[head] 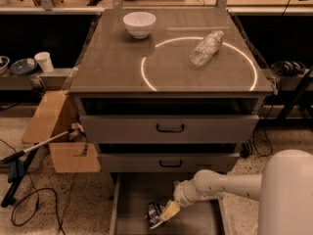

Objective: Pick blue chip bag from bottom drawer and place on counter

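Observation:
The blue chip bag (155, 213) lies crumpled on the floor of the open bottom drawer (132, 199), near its middle. My gripper (167, 212) reaches down into the drawer from the right on a white arm and sits right against the bag's right side. The counter (117, 58) above carries a glowing white circle (146, 80).
A white bowl (139, 23) stands at the counter's back left. A clear plastic bottle (206, 47) lies inside the circle at the right. Two closed drawers with black handles (170, 128) sit above the open one. A cardboard box (54, 131) and a tool on the floor are at the left.

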### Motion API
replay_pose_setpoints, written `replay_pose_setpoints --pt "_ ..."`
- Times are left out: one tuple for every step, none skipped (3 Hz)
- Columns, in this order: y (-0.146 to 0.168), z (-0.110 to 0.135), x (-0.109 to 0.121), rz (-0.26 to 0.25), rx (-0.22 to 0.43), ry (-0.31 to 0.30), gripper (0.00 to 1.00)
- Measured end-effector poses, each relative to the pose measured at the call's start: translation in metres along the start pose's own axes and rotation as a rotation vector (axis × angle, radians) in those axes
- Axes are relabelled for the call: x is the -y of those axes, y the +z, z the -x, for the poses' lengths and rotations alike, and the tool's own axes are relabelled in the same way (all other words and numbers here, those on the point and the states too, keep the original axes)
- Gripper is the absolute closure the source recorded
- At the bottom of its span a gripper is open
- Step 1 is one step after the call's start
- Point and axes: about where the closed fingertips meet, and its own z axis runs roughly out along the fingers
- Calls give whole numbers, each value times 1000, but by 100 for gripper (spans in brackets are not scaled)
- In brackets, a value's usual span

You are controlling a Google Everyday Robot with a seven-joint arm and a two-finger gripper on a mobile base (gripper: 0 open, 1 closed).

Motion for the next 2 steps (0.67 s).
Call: replay_pose_setpoints --pt "22 -13 -1 51 -19 37 0" --pt "38 -31 -9 75 -53 95 0"
